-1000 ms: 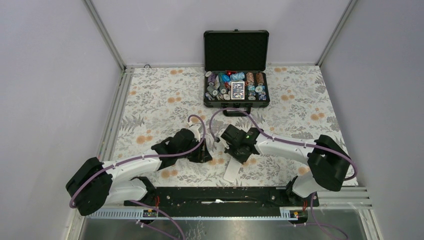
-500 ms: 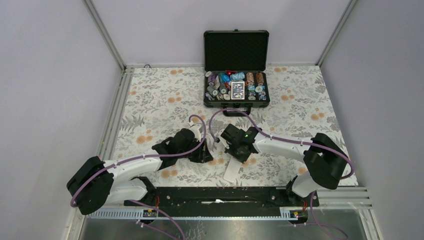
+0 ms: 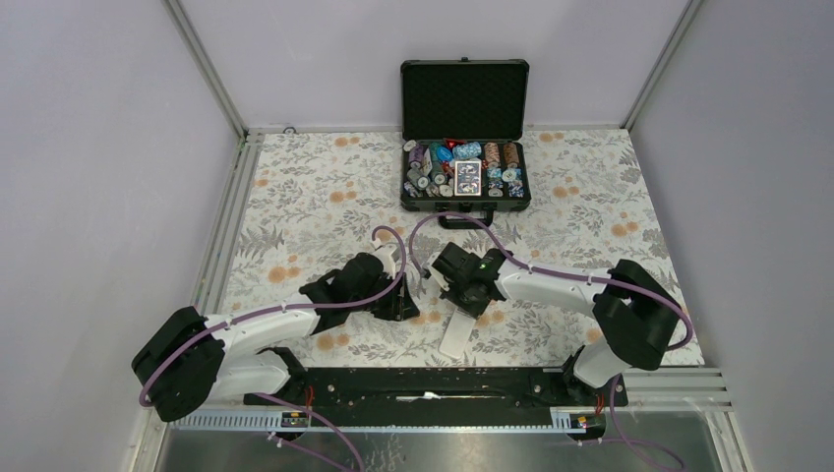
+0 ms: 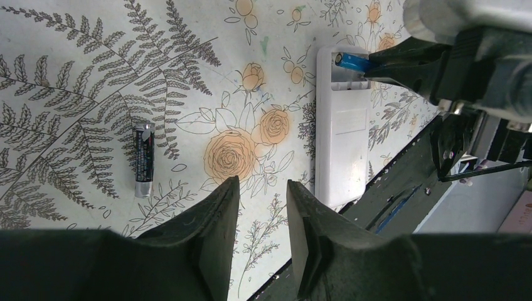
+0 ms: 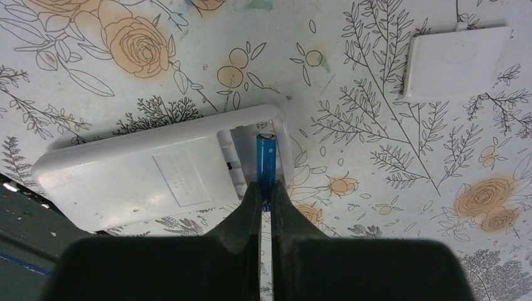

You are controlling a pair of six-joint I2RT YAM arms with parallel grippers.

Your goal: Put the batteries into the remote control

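Note:
The white remote control [image 5: 144, 182] lies back up on the floral table, its battery bay open; it also shows in the left wrist view [image 4: 342, 132] and the top view [image 3: 457, 337]. My right gripper [image 5: 265, 188] is shut on a blue battery [image 5: 266, 160] and holds it in the bay's outer slot. The battery also shows in the left wrist view [image 4: 351, 61]. A second, dark battery [image 4: 143, 160] lies on the table to the left. My left gripper [image 4: 262, 188] is open and empty, between that battery and the remote.
The white battery cover [image 5: 455, 61] lies on the table beside the remote. An open black chip case [image 3: 464, 172] stands at the back. The black base rail [image 3: 433, 383] runs along the near edge.
My right gripper has shifted slightly left and farther from the base over the remote's end. The left arm has not moved.

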